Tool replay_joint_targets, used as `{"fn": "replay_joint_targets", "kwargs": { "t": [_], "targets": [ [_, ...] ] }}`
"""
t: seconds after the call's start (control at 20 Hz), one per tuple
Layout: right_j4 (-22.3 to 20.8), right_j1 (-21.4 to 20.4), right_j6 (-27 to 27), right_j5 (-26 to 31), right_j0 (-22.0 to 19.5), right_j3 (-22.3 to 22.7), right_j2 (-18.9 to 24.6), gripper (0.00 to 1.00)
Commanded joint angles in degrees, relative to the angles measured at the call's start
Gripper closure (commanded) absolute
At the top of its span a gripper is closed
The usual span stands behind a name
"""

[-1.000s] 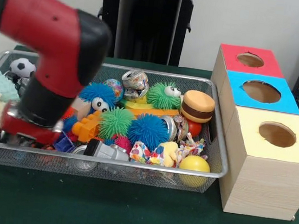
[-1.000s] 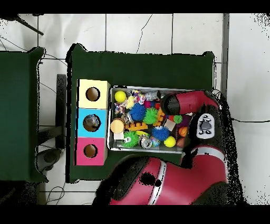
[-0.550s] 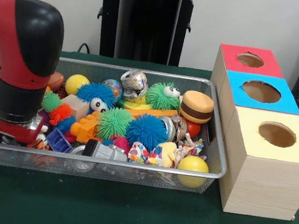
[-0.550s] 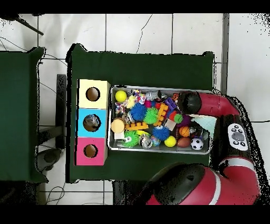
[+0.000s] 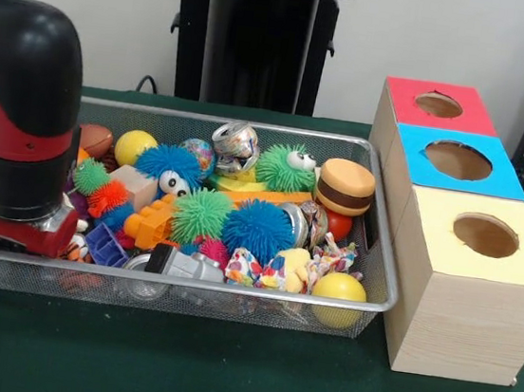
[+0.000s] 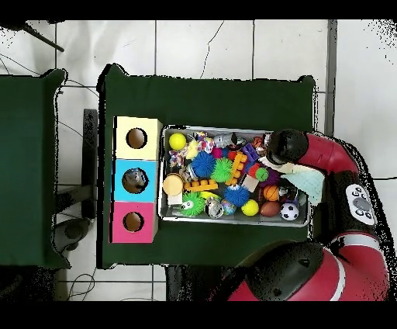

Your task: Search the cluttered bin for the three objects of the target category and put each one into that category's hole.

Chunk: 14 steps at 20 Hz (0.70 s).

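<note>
Red and black arm (image 5: 23, 119) down at the 9 o'clock end of the wire bin (image 5: 231, 293) in the front view, wrist low over the toys there. Gripper (image 5: 13, 240) buried behind the bin's mesh and the arm's own body; cannot tell how far apart the jaws stand, nor whether anything sits between them. From overhead, arm's end (image 6: 285, 147) at about 2 o'clock of the bin (image 6: 233, 220), just beside a pale cloth (image 6: 306, 180).

Bin crammed with toys. Front view: blue spiky ball (image 5: 259, 229) near the middle, green spiky ball (image 5: 202, 215) touching it at 9 o'clock, fuzzy blue creature with an eye (image 5: 170, 166) behind them. Green fuzzy creature (image 5: 285, 167) toward 12 o'clock, crushed patterned can (image 5: 237, 141) just beside it. Toy burger (image 5: 345, 185) at 2 o'clock against the bin's wall. Yellow ball (image 5: 341, 288) in the 4 o'clock corner, a second yellow ball (image 5: 134, 147) toward 10 o'clock. Orange block (image 5: 150, 223) and small orange spiky ball (image 5: 107, 198) close to the arm. Overhead only: small football (image 6: 289, 211) at the bin's 4 o'clock corner.

Three boxes in a row beside the bin at 3 o'clock in the front view, each with a round hole on top: red box (image 5: 438, 105) farthest, blue box (image 5: 458, 161) in the middle, yellow box (image 5: 483, 236) nearest. Target category not told by the pictures; all toys seen lie in the bin.
</note>
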Motion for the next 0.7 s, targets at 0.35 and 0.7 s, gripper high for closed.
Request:
{"fn": "replay_joint_targets", "kwargs": {
  "t": [0.35, 0.7],
  "targets": [
    [1.9, 9.8, -3.1, 1.5, -1.0, 1.9, 5.4, 0.0],
    [0.5, 9.7, -7.3, 0.7, -1.7, 1.9, 7.0, 0.0]
  ]
}}
